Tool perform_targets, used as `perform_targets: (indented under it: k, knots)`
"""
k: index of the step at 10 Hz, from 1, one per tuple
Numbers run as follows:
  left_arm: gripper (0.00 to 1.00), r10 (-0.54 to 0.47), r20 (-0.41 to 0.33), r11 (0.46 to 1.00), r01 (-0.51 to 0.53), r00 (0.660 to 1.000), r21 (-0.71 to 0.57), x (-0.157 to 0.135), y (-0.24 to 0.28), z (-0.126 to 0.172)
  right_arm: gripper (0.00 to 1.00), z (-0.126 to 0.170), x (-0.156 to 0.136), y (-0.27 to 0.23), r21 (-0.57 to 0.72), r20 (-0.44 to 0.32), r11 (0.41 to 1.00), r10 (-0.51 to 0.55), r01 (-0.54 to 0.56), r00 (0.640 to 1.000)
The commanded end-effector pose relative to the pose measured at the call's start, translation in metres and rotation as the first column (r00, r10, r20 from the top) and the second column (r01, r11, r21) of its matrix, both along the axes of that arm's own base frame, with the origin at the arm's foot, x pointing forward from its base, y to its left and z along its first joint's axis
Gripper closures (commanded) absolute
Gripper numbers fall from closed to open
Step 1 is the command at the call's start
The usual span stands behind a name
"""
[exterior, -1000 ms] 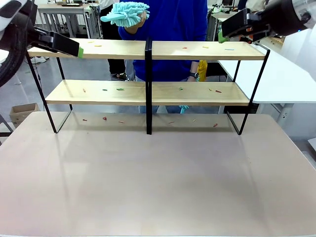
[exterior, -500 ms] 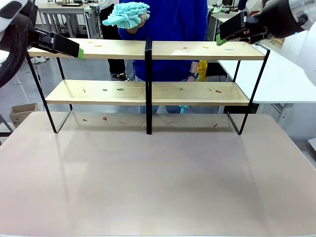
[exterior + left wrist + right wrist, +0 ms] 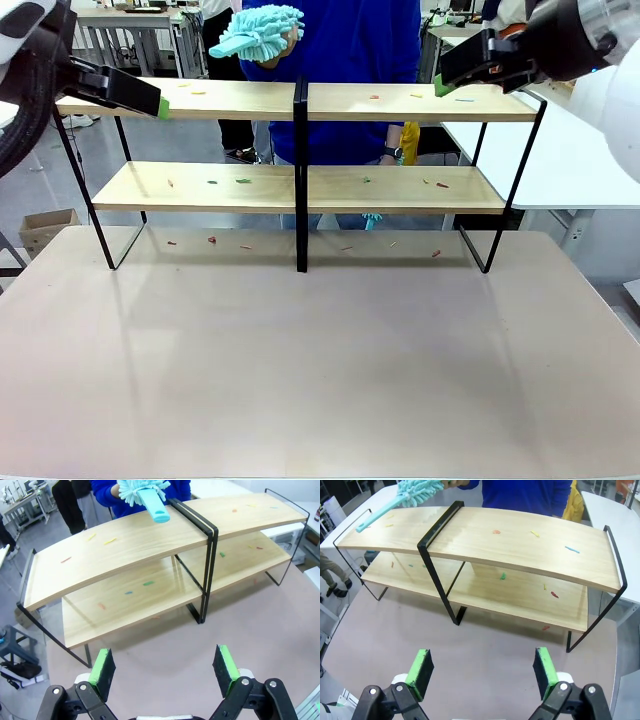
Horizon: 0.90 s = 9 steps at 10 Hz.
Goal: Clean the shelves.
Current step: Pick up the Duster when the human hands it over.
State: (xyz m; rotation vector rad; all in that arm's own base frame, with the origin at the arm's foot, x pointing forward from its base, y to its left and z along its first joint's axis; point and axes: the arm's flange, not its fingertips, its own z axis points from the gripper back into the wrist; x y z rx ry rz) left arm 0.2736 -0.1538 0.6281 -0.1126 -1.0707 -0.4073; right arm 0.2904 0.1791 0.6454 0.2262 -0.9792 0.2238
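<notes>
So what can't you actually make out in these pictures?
Front view: the coloured specks on the shelves are too small to identify.
Front view: the person's grip on the duster is hidden behind its fluffy head.
Left wrist view: the duster's head is cut off by the top edge.
Front view: a turquoise thing below the lower board is mostly hidden by that board.

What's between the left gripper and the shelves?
Nothing stands there: the left wrist view shows bare tabletop between the open left gripper and the shelves.
</notes>
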Motion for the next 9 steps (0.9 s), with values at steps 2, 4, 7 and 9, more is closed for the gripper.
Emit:
perform_targets:
  k: [2, 4, 7, 9]
  knots:
    - [0.0, 0.001, -0.004, 1.0, -0.001, 1.0, 0.001, -0.0009, 0.0005, 0.0005, 0.0, -0.0037, 0.0058, 0.0067, -0.024, 0.005, 0.999, -0.022, 0.022, 1.0]
    - [0.0, 0.001, -0.004, 1.0, -0.001, 1.0, 0.001, -0.0009, 0.0005, 0.0005, 0.0, -0.002, 0.0017, 0.0007, -0.002, -0.006, 1.0, 0.0, 0.0, 1.0]
    - [0.0, 0.001, -0.004, 1.0, -0.001, 1.0, 0.001, -0.0009, 0.0005, 0.0005, 0.0, -0.002, 0.0017, 0.0007, -0.002, -0.006, 1.0, 0.0, 0.0, 1.0]
    - [0.0, 0.0, 0.0, 1.0, 0.0, 1.0, 0.0, 0.0, 0.0, 0.0, 0.0, -0.002, 0.0017, 0.0007, -0.002, -0.006, 1.0, 0.0, 0.0, 1.0]
